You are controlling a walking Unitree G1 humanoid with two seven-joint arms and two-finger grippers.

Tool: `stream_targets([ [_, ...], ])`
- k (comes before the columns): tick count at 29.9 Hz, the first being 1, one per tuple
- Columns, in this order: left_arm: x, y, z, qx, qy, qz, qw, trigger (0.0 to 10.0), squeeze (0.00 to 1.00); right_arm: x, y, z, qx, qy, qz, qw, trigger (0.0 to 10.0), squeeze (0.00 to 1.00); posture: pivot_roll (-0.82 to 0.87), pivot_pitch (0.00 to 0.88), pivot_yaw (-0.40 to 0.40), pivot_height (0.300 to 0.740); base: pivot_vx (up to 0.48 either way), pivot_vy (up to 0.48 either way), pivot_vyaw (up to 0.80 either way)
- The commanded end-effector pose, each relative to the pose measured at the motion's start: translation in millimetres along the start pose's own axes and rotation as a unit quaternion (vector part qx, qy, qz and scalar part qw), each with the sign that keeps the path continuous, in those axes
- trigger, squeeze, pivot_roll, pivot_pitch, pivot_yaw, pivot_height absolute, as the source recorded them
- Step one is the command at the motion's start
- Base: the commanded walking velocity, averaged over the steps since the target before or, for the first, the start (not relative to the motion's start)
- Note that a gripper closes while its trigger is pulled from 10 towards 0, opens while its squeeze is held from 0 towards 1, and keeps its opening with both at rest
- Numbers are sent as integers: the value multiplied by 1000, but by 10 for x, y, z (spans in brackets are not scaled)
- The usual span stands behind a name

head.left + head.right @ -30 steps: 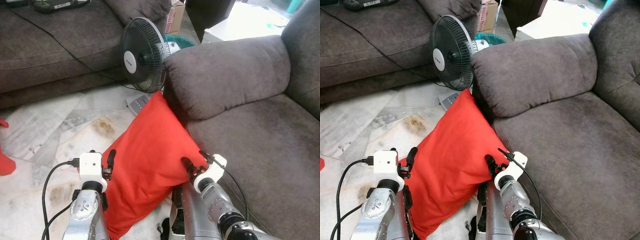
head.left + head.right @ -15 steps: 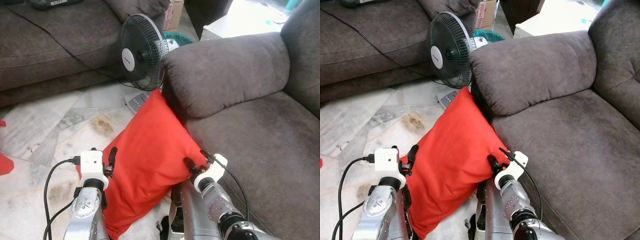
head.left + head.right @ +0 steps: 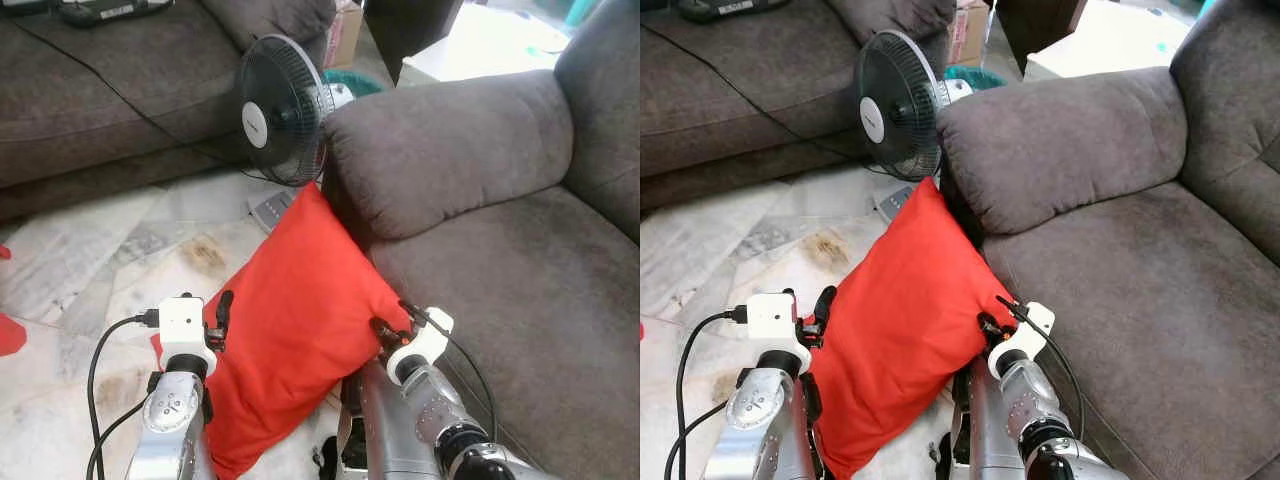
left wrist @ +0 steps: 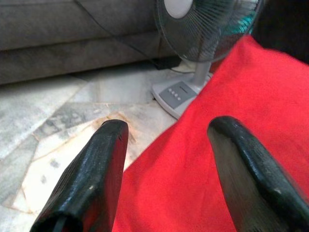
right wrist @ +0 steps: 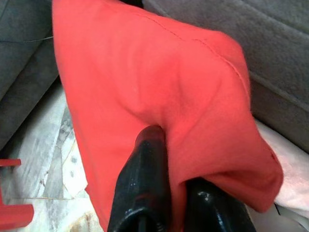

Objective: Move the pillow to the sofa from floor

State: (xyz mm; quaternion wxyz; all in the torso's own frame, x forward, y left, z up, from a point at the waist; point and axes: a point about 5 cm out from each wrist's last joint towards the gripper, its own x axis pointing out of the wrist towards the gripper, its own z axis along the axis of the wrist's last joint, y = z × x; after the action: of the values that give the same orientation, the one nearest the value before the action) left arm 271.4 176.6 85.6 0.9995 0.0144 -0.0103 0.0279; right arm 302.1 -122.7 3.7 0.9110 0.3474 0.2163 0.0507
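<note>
While your right gripper [image 5: 166,193] has its two black fingers pinched together on a fold at the red pillow's [image 3: 295,320] right corner, your left gripper [image 4: 169,169] stands wide apart at the pillow's left edge, one finger over the red cloth and the other over the marble floor [image 3: 90,270], gripping nothing. In the head views you see both silver arms at the near edge, one on each side of the pillow. The pillow stands tilted on the floor, its lower end between your arms, its right side leaning against the front of the grey-brown sofa [image 3: 520,280], and its upper corner reaching up to just under the sofa's padded armrest [image 3: 440,150]. Just past that upper corner stands a black pedestal fan [image 3: 280,110] with a white hub, its grey base with buttons [image 4: 176,96] on the floor beside the pillow. Farther off you have a second dark sofa [image 3: 110,90] with a black cable running across its seat.
</note>
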Motion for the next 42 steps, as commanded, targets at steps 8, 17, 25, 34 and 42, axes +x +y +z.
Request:
stream_targets([
  [8, 46, -46, -31, -9, 7, -6, 1000, 10000, 0, 5, -16, 105, -10, -17, 4, 1000, 0, 0, 195, 114, -160, 511, 0, 0, 0],
  [17, 85, 6, -53, -7, 11, -3, 1000, 10000, 0, 29, 52, 124, -32, -19, 20, 999, 0, 0, 193, 106, -146, 511, 0, 0, 0],
  [25, 131, -17, -44, -9, 10, -6, 1000, 10000, 0, 29, 44, 184, -49, -35, 14, 998, 0, 0, 192, 93, -139, 511, 0, 0, 0],
  [34, 158, 5, -47, -7, 9, -6, 1000, 10000, 0, 42, 71, 201, -99, -33, 8, 994, 10000, 0, 184, 95, -129, 511, 0, 0, 0],
  [42, 170, 0, -53, -6, 7, -6, 1000, 10000, 0, 28, 81, 291, -124, -65, 14, 990, 10000, 0, 170, 94, -122, 511, 0, 0, 0],
])
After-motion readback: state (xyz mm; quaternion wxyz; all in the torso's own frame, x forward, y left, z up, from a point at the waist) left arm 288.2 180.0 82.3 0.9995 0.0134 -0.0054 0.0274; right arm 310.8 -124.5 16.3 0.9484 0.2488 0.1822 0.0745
